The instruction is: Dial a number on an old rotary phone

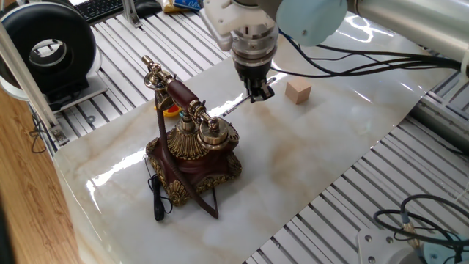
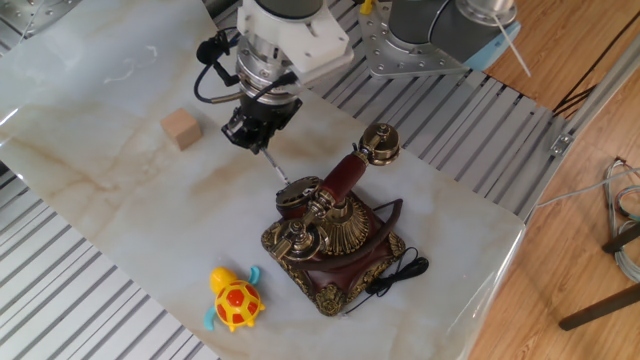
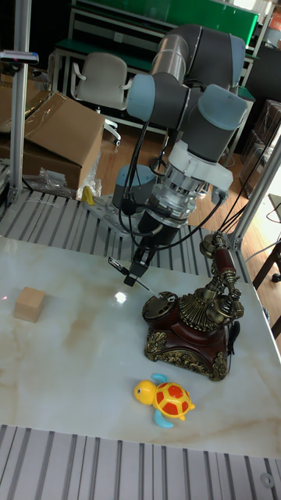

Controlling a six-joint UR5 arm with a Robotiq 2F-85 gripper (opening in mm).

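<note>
The old rotary phone (image 1: pixel 194 150) (image 2: pixel 335 235) (image 3: pixel 191 324) stands on the marble slab, dark red-brown with gold trim, its handset resting in the cradle. Its dial (image 2: pixel 298 192) (image 3: pixel 164 303) faces my gripper. My gripper (image 1: pixel 258 92) (image 2: pixel 256 137) (image 3: pixel 141 272) hangs well above the slab beside the phone's dial side, shut on a thin stick (image 1: pixel 236 106) (image 2: pixel 273 166). The stick slants down toward the dial, and its tip ends right at the dial's edge; I cannot tell whether it touches.
A small pale wooden block (image 1: pixel 298 92) (image 2: pixel 181 130) (image 3: pixel 30 303) lies on the slab beyond the gripper. A yellow and orange toy turtle (image 2: pixel 235 298) (image 3: pixel 165 398) sits near the phone's base. Slatted metal table (image 2: pixel 60 290) surrounds the slab; a black cord (image 1: pixel 157 198) trails off the phone.
</note>
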